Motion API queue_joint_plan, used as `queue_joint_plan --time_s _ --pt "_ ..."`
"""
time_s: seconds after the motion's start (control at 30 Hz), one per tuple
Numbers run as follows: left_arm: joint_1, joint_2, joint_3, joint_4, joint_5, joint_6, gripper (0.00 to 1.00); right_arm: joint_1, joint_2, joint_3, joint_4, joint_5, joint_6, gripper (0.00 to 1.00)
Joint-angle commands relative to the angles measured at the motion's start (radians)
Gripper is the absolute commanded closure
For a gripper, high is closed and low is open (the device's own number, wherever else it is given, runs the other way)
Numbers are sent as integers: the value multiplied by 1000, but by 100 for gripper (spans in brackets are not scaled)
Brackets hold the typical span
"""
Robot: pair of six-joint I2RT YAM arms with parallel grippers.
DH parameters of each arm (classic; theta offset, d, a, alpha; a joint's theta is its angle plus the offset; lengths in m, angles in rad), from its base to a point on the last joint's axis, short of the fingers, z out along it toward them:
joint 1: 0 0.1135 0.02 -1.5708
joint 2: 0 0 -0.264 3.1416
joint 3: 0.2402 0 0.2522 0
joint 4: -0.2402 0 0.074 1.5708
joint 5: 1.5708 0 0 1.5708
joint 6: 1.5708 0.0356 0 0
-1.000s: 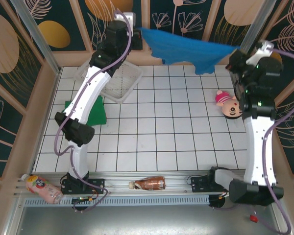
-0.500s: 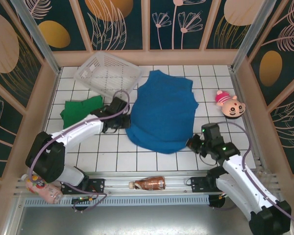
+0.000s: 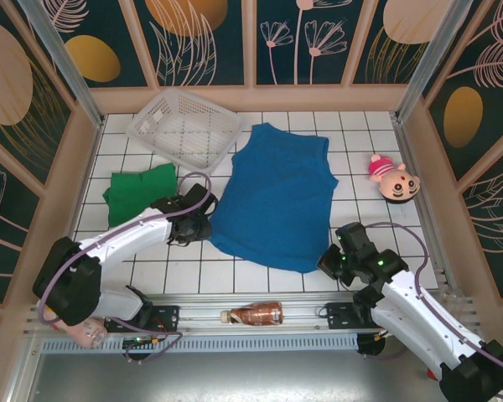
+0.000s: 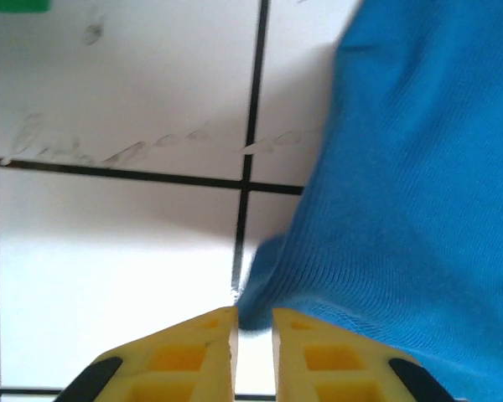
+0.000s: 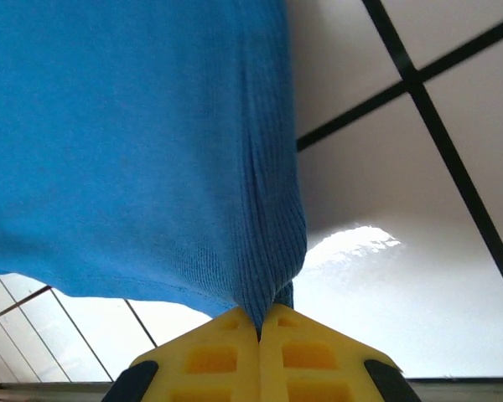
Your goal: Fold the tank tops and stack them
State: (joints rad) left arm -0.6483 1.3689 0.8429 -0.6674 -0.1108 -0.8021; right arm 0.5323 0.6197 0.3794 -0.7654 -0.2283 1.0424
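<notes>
The blue tank top point(image 3: 277, 197), a soft ribbed knit, lies spread flat on the white tiled table point(image 3: 360, 218), straps toward the far edge. The right gripper point(image 5: 260, 322) is clamped tight on its near-right hem corner, bunching the cloth. The left gripper point(image 4: 254, 322) has its yellow fingers point(image 4: 184, 352) slightly parted at the near-left hem corner. A folded green tank top point(image 3: 138, 191) lies near the left edge, and a white lattice basket point(image 3: 226, 134) sits at the far-left corner.
</notes>
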Motion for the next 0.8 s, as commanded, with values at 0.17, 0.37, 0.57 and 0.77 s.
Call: queue_joint_plan --time_s 0.17,0.37,0.57,0.77 --pt "-7 -57 -89 -1 95 -77 66 9 7 2 -72 9 42 91" --pt "-7 -104 20 -33 75 -105 58 9 18 150 -161 64 45 73" --pt "-8 16 99 128 130 -89 55 -10 211 326 29 135 -175 71" --pt "-7 207 124 158 88 -33 54 -6 380 177 383 15 -277 69"
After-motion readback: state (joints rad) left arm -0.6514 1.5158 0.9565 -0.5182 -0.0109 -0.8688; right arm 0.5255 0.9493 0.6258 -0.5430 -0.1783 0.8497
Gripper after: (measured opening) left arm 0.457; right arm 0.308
